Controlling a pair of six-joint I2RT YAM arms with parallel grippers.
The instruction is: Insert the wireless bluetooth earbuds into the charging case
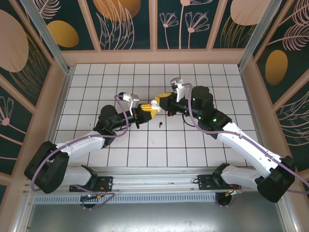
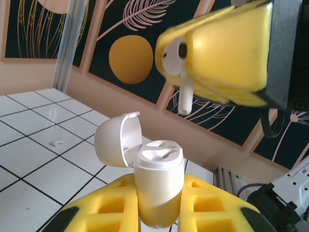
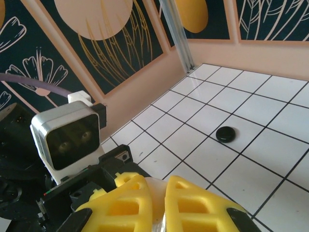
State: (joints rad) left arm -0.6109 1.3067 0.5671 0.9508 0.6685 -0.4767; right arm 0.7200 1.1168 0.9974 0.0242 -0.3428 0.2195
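The right tool [image 2: 203, 53], clenched on 1 white stemmed plastic earbud [image 2: 175, 63], holds it stem-down, seemingly just above the open white rounded charging case [image 2: 157, 169] gripped by the left tool [image 2: 159, 210].

left tool [image 1: 147, 112] grips white case [image 1: 154, 103] | right tool [image 1: 163, 99] beside | black earbud [image 1: 160, 124] apart

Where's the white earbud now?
Left wrist view: the white earbud sits in the right gripper, above and apart from the open charging case held by the left gripper.
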